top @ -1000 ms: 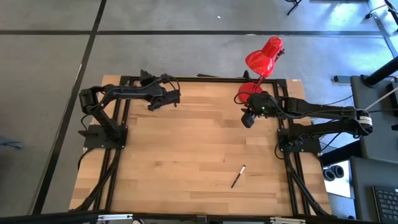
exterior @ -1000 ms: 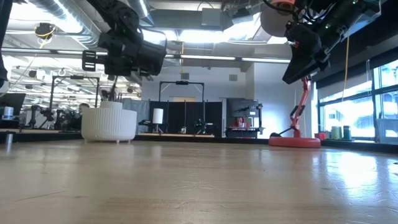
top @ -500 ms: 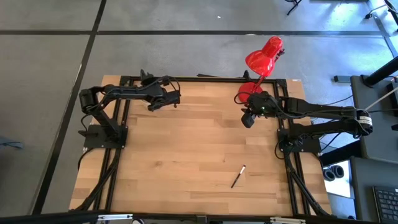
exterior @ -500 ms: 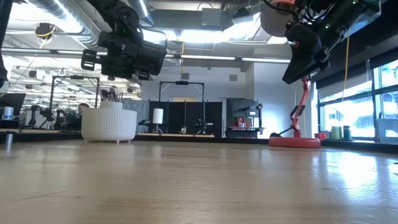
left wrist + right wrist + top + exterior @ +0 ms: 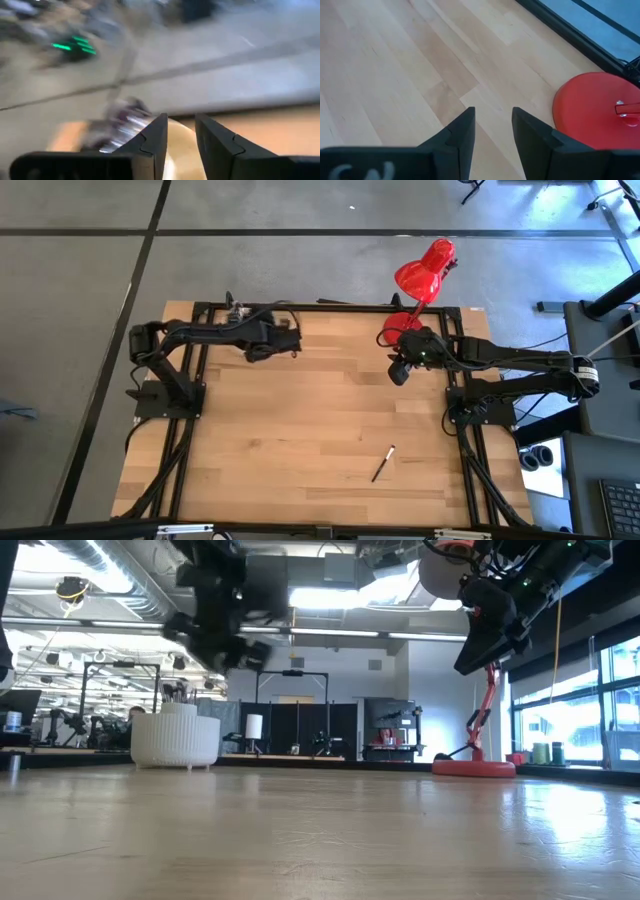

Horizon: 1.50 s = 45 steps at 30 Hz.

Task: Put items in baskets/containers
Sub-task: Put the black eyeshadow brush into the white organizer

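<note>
One brush (image 5: 383,464) lies at lower centre; both grippers, left (image 5: 294,346) and right (image 5: 398,373), hover slightly parted, empty; a reach down comes next

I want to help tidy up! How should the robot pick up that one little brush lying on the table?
Grab the brush around the middle of its thin dark handle, coming straight down from above. It lies flat and alone on the bare wooden table, angled, pale tip pointing away from the near edge. The fingers should close across the handle, not along it. The right gripper is probably nearer.

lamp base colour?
Red; the lamp base shows best in the right wrist view, beside the right gripper.
</note>
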Each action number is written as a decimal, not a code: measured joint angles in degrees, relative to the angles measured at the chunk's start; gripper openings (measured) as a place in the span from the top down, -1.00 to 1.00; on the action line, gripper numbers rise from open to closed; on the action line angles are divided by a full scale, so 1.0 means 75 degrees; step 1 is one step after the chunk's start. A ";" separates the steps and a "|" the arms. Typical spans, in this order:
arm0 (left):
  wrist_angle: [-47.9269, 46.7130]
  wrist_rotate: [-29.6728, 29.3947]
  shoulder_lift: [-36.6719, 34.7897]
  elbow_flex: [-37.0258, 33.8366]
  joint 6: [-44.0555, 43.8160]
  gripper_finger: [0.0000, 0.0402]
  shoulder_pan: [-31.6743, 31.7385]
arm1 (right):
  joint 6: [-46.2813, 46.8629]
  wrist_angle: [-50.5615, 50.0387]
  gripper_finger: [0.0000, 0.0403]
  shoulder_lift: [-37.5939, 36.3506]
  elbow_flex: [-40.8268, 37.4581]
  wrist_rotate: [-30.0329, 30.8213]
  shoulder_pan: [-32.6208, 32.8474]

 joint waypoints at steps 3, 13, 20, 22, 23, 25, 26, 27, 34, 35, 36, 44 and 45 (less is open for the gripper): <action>0.1724 0.2129 -0.0009 0.0134 0.1989 0.53 -0.0323 | 0.0169 -0.0090 0.36 0.0000 0.0000 -0.0001 0.0000; 0.5977 0.5660 0.1272 0.0129 0.4041 0.42 -0.1684 | 0.0826 -0.1221 0.36 -0.0077 -0.0003 -0.0100 0.0003; 0.6694 0.6912 0.3194 0.1430 0.3930 0.33 -0.2331 | 0.1992 -0.2065 0.36 -0.0341 -0.0003 -0.0181 0.0392; 0.6630 0.7086 0.3748 0.2077 0.4010 0.31 -0.2550 | 0.2416 -0.2371 0.36 -0.0385 -0.0003 -0.0087 0.0710; 0.6596 0.7119 0.3981 0.2404 0.4028 0.31 -0.2647 | 0.2646 -0.2537 0.36 -0.0408 -0.0003 -0.0007 0.0889; 0.6594 0.7216 0.4395 0.3041 0.4102 0.30 -0.2841 | 0.3141 -0.2892 0.36 -0.0464 -0.0003 0.0205 0.1259; 0.6602 0.7237 0.4579 0.3335 0.4149 0.30 -0.2937 | 0.3405 -0.3095 0.36 -0.0479 -0.0003 0.0338 0.1456; 0.6599 0.7204 0.4751 0.3601 0.4160 0.30 -0.3035 | 0.3711 -0.3328 0.36 -0.0490 -0.0003 0.0483 0.1673; 0.6880 0.6766 0.5681 0.4983 0.4475 0.30 -0.3697 | 0.6364 -0.5105 0.36 -0.0510 -0.0003 0.1475 0.3498; 0.6979 0.6690 0.5797 0.5082 0.4562 0.30 -0.3774 | 0.6680 -0.5201 0.36 -0.0510 -0.0003 0.1570 0.3762; 0.7198 0.6643 0.5932 0.5155 0.4647 0.30 -0.3842 | 0.6908 -0.5241 0.36 -0.0510 -0.0003 0.1624 0.4008; 0.9050 0.6642 0.6653 0.5222 0.4735 0.30 -0.4116 | 0.7946 -0.5184 0.36 -0.0447 -0.0003 0.1794 0.5509; 0.9068 0.6657 0.6708 0.5221 0.4732 0.30 -0.4121 | 0.8083 -0.5186 0.36 -0.0416 -0.0003 0.1795 0.5649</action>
